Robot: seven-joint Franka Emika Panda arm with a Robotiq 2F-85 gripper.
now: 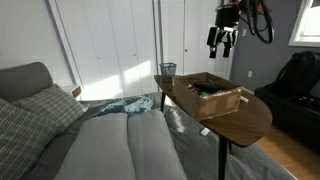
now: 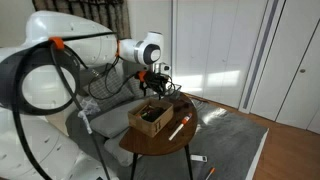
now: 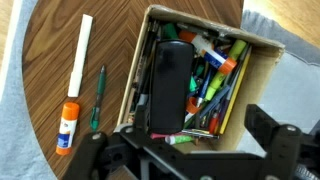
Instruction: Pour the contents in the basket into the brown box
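My gripper (image 1: pixel 222 47) hangs in free air, its fingers (image 3: pixel 270 128) spread apart with nothing between them. Straight below them in the wrist view lies the brown box (image 3: pixel 256 85), open at the top and crammed with pens and markers, with a long black case (image 3: pixel 170 75) on top of the heap. An exterior view shows what the wrist view cannot: a clear gap between my fingertips and the box rim, with nothing standing in it. To one side of my fingers, past the box wall, a green pen (image 3: pixel 97 100), a glue stick (image 3: pixel 68 128) and a white stick (image 3: pixel 80 50) lie on a bare strip of the table (image 3: pixel 45 70). They are close to its curved edge, where the wood gives way to grey fabric. Only the wrist view shows them clearly. The basket (image 1: pixel 167 70) is outside the wrist view. In an exterior view it stands upright at the end of the table, beyond the box from my fingers and well below them, near the box's corner; whether the two touch I cannot tell. In an exterior view my arm (image 2: pixel 120 50) reaches in over the box (image 2: pixel 152 117). Farther off, below the table edge, is the sofa (image 1: pixel 100 145), and behind the basket are the white doors (image 1: pixel 110 40).
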